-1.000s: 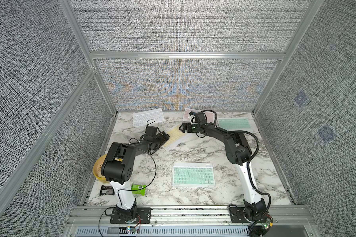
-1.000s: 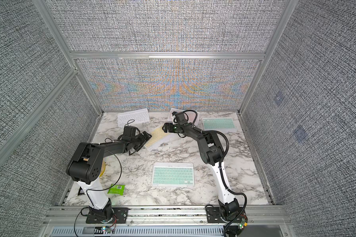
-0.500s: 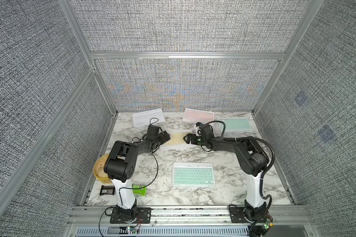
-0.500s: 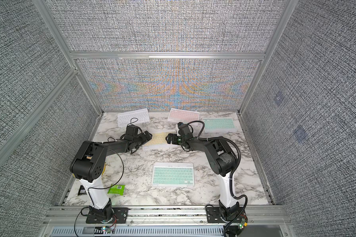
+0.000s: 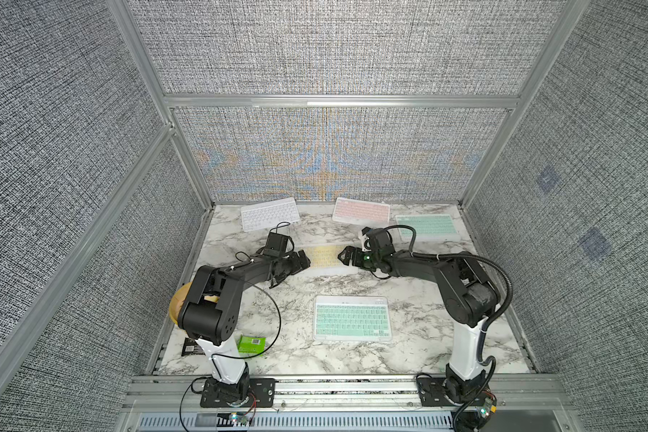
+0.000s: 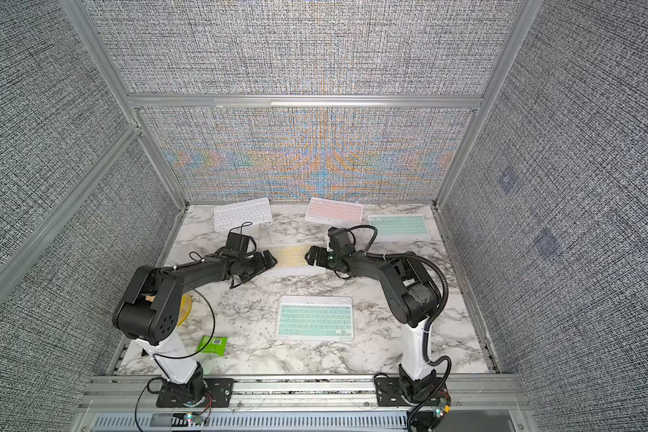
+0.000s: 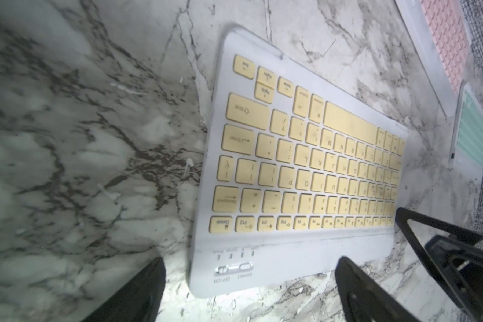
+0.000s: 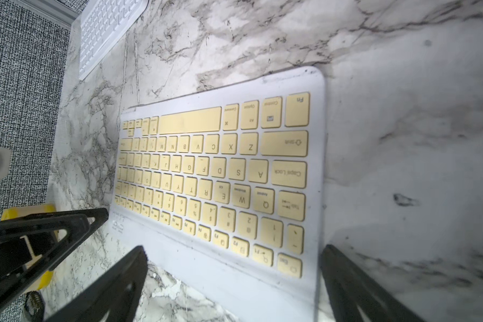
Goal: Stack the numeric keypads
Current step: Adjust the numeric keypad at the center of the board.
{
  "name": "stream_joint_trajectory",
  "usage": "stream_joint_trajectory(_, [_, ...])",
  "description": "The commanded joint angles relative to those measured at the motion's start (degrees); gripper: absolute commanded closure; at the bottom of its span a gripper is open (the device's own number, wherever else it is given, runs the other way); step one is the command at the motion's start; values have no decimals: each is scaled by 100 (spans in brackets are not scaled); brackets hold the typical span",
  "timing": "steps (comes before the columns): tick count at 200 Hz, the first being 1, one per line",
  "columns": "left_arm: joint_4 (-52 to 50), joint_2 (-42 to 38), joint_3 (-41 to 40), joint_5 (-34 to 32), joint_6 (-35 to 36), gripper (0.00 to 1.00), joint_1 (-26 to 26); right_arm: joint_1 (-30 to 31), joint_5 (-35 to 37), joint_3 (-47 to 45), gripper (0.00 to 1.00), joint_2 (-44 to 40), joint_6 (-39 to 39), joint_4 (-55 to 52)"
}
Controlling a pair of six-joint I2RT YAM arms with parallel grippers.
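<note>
1. Lying flat near the middle of a white-and-grey marble tabletop (image 5: 408,348) is a thin, white-framed rectangular keypad with pale yellow keys (image 5: 322,256). It rests on the marble, not on another keypad.
2. The likely trouble is the pickup. The slab is very low, so fingers closing at its short ends may skid over the frame or scrape the marble instead of getting underneath.
3. If one side grips or lifts before the other, the yellow keypad could pivot, tilt and slip out. It might also land crooked on whichever keypad it is meant to cover. The two claws face each other closely, so reaching too far risks a knock.
4. The black left claw (image 5: 303,262) sits at one short end of the keypad and the black right claw (image 5: 344,256) at the opposite end. The keypad lies between them.
5. Both claws are spread wide and hold nothing. In each wrist view the fingers straddle a short end, with the frame's end lying in the gap.
6. Farther out, a white-keyed keypad (image 5: 270,213), a pink-keyed keypad (image 5: 360,210) and a mint-green keypad (image 5: 426,226) lie separately along the back wall. A second mint-green keypad (image 5: 352,318) lies toward the front. Nothing is stacked yet.
</note>
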Motion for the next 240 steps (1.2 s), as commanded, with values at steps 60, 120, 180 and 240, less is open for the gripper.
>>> stream_joint_trajectory(60, [137,47,-185,905,-272,4,2,210,-63,-11,1,329,323,-997])
stream_joint_trajectory(120, [-366,-248,-371,714,-27,4,-2,304,-16,-132,1,381,497,-909])
stream_joint_trajectory(180, [-996,-519,-337,109,136,3,-3,304,92,-245,1,280,472,-986])
stream_joint_trajectory(240, [-572,-360,-384,346,-33,2,-4,321,37,-191,1,330,469,-995])
